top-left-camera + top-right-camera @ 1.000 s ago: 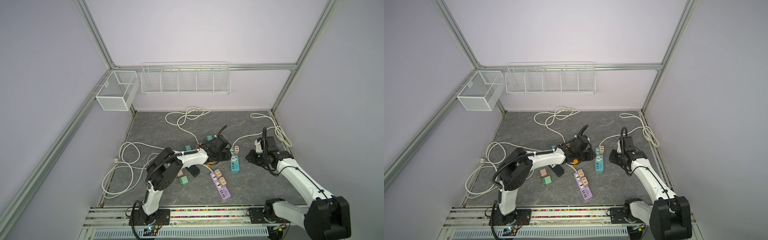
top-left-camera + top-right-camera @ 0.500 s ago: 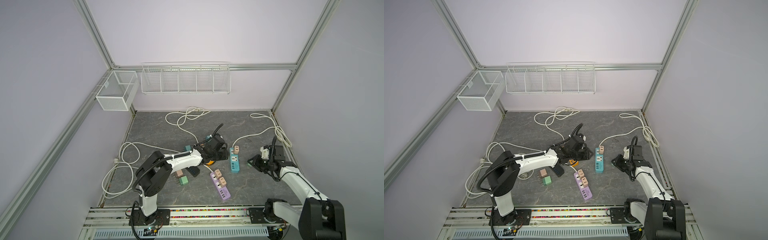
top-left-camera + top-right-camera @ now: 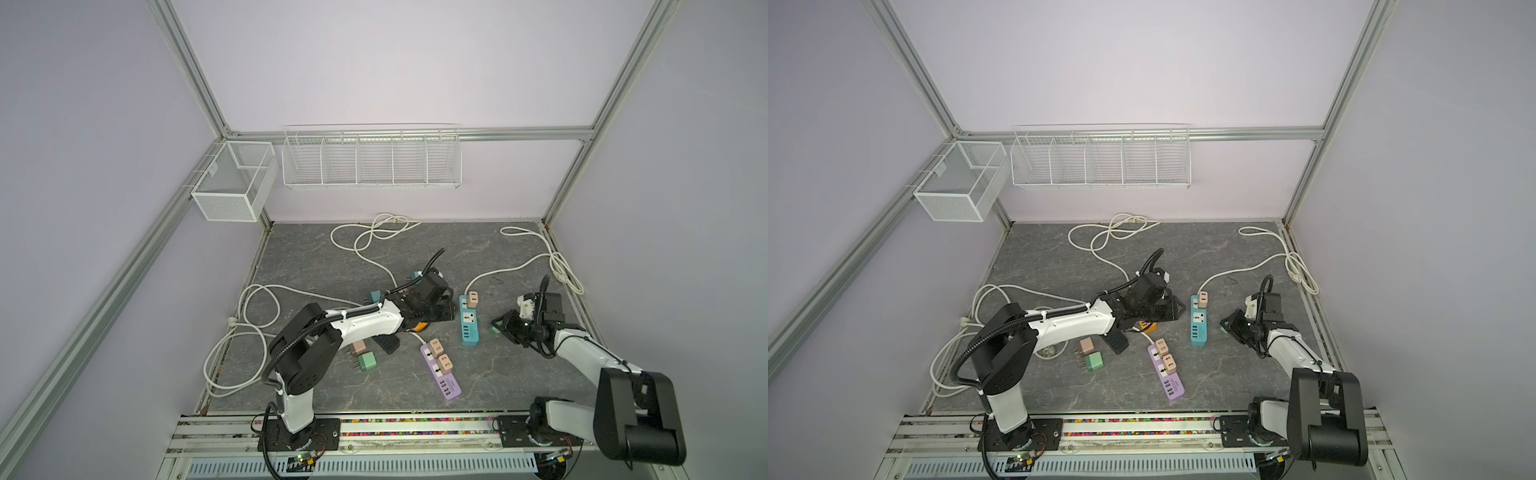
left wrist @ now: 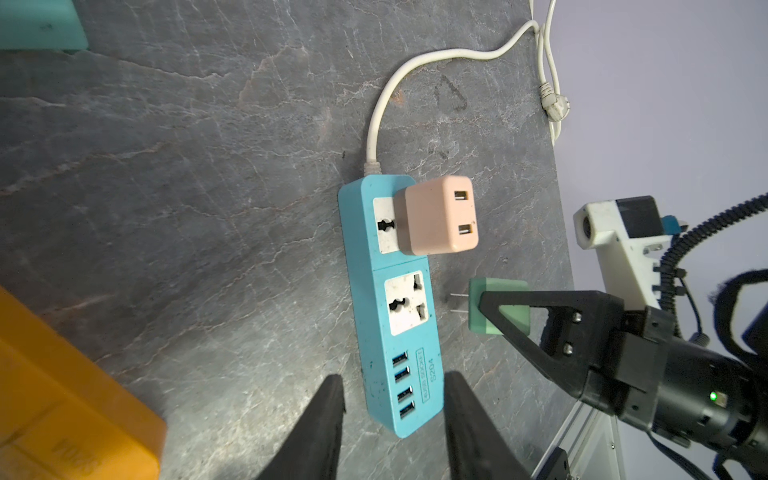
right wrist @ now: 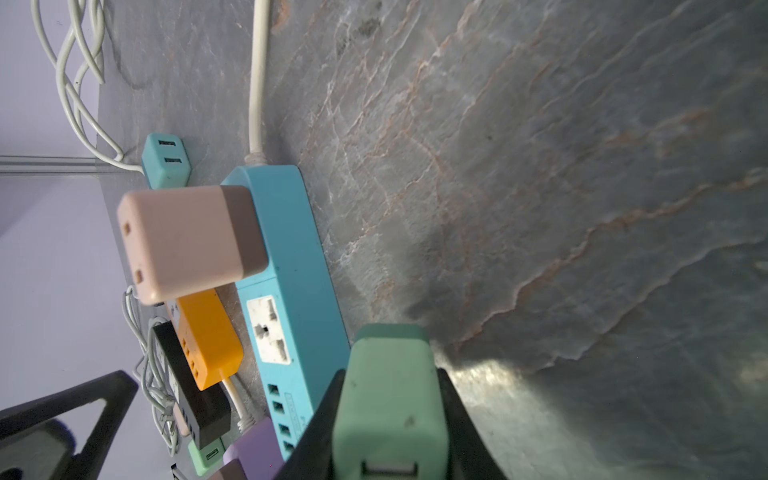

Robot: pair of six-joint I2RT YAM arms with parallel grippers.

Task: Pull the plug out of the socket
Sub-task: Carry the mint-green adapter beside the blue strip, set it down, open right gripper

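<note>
Floor (image 4: pixel 208 166): right gripper (image 5: pixel 388 415) clamps green plug (image 5: pixel 388 365) beside blue strip (image 4: pixel 395 340); left gripper (image 4: pixel 392 376) parted; pink plug (image 4: pixel 436 216) seemingly seated.

We see a blue power strip (image 4: pixel 401 262) bearing a pink plug (image 4: pixel 440 216), a mint-green plug (image 5: pixel 390 399), an orange strip (image 5: pixel 208 336), and a grey, rust-veined table (image 5: pixel 582 166).

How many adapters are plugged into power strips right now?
3: one pink adapter at the cord end of the blue strip, two pink adapters on the purple strip. The left arm partly covers the orange strip and black strip, so more may be hidden.
</note>
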